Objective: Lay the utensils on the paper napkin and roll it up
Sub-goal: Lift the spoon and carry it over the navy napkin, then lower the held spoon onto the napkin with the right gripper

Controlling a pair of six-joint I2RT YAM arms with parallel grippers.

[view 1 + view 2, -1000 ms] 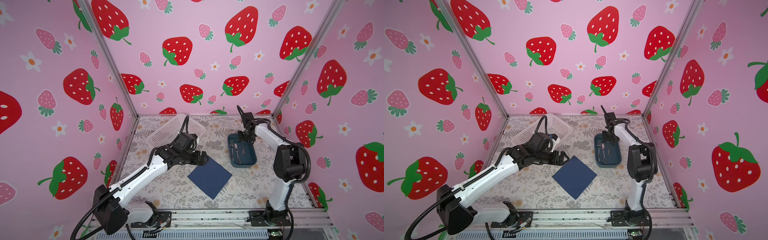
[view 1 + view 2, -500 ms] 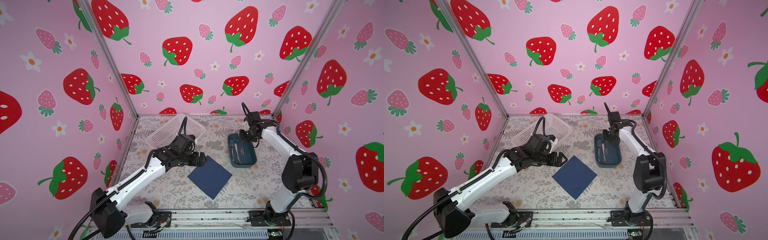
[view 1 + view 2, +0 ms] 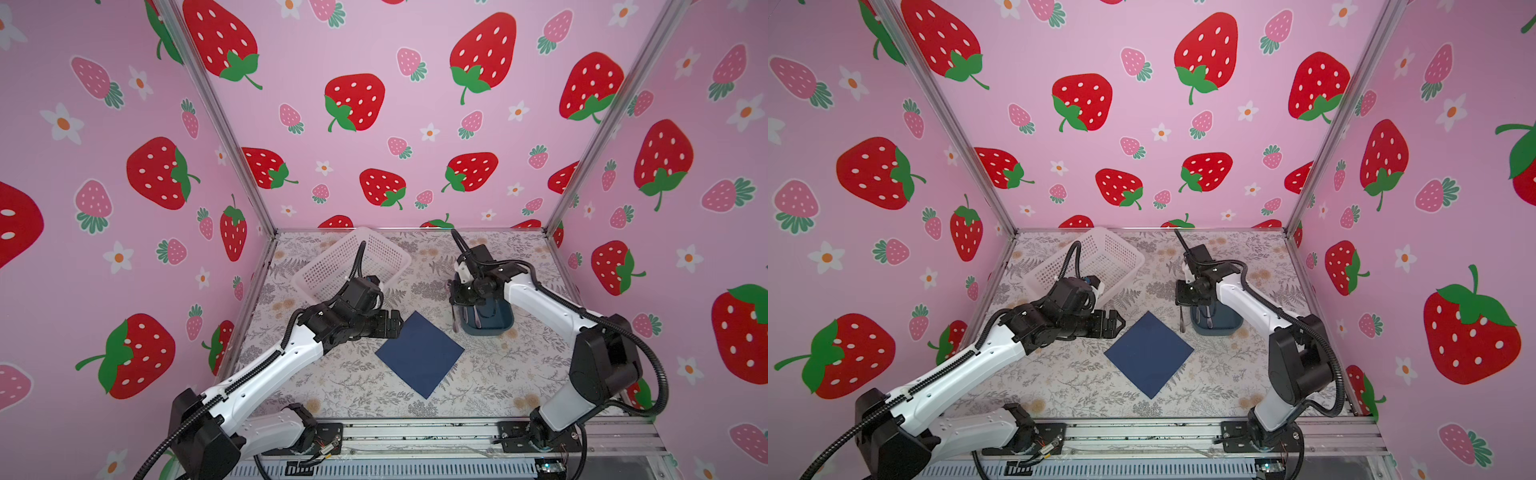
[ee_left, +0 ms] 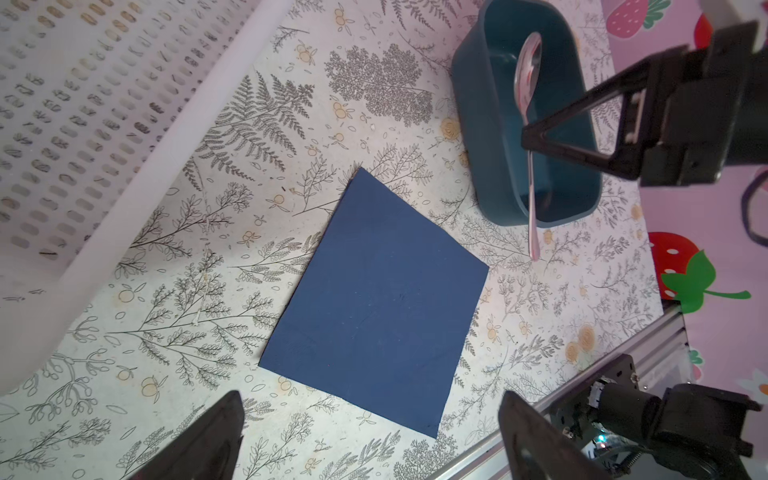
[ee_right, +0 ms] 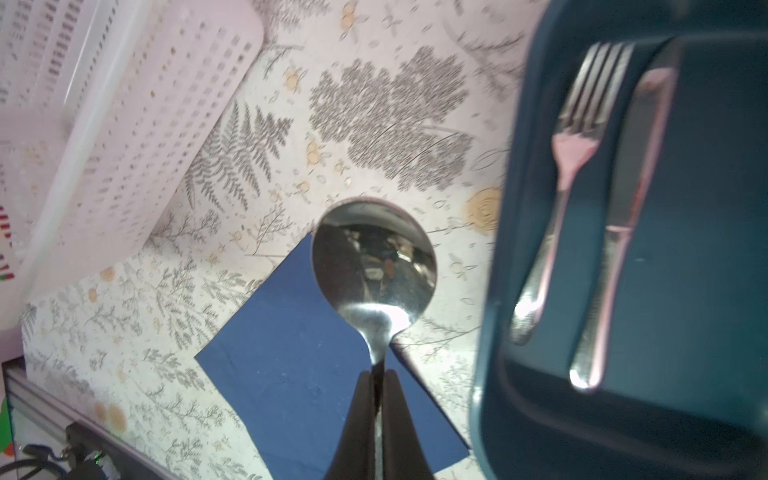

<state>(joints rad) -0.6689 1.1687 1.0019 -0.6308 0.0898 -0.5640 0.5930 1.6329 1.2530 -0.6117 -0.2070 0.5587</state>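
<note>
Gripping the slim shiny silver metal spoon (image 5: 374, 266) by its stem, my right tool (image 5: 377, 376) is clenched tight on it. The spoon hangs off the tabletop just beside the dark navy blue square paper napkin (image 3: 419, 353), at the napkin corner that faces the teal rounded plastic tray (image 3: 492, 329). In the right wrist view its bowl overlaps that corner. The napkin lies flat on the floral-patterned tabletop (image 3: 511, 374), set like a diamond in both top views. The silver metal fork (image 5: 571, 158) and silver metal knife (image 5: 623, 199) lie side by side inside the tray, which stands near the napkin, just beyond the spoon. On the napkin's opposite side my left tool (image 3: 1119, 323) is released, fingers spread wide, its tips just beside the napkin's edge and above the tabletop. Past that tool, farther from the napkin, sits the white perforated plastic basket (image 3: 353, 266).
</note>
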